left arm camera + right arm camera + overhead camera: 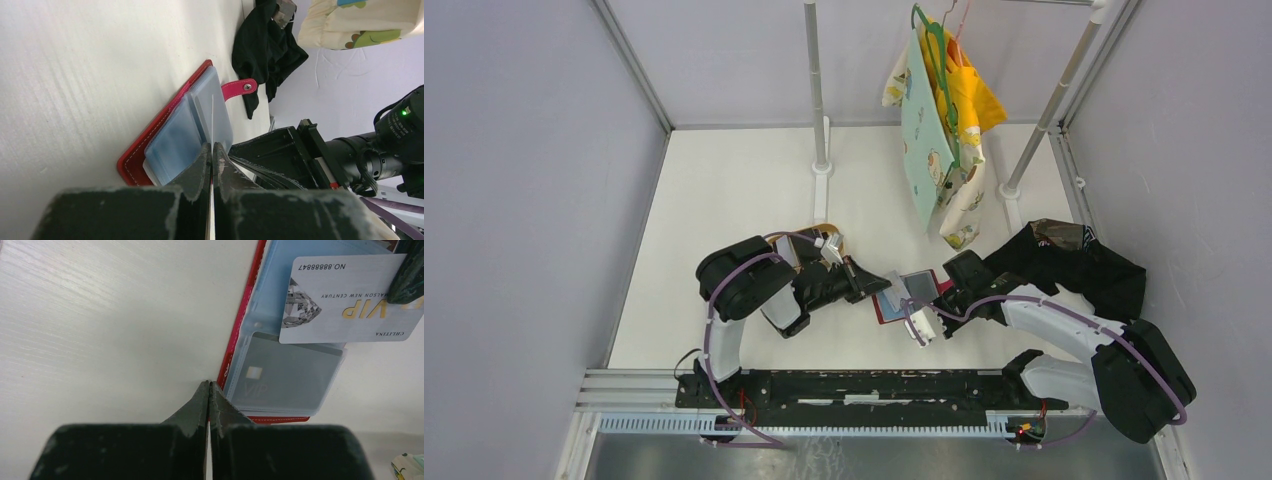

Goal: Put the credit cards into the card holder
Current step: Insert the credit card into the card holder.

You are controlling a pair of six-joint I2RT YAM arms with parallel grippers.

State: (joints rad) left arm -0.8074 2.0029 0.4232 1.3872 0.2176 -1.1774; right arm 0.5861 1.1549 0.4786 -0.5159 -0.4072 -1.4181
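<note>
Right now my left fingers (212,150) are clenched on one end of a silvery card (340,300), which shows from my left wrist only as a thin edge reaching out over the open card holder (176,134). My right fingers (209,390) are pressed together with nothing between them that I can see. Their tips are down at the bench (100,75), right against the holder's red edge, and I take that to be steadying it. The holder lies opened flat on the bench between my two arms, its clear sleeves facing up. One grey card (285,377) is already tucked inside the sleeve nearest my right fingers. The silvery card overlaps the next sleeve along, but I cannot tell whether its free edge has entered the sleeve mouth. It looks to me as though it lies on top. So I judge the step in hand to be feeding this card into its sleeve. Next, I need to find the mouth with the free edge, keep the card low and square, and slide it in while my right fingers stop the holder skating away. I would let go only once it is seated. Farther off, the snap tab (240,89) pokes out from the holder's far side. A black cloth (265,45) lies beyond it, and hanging clothes (944,110) are at the back.
</note>
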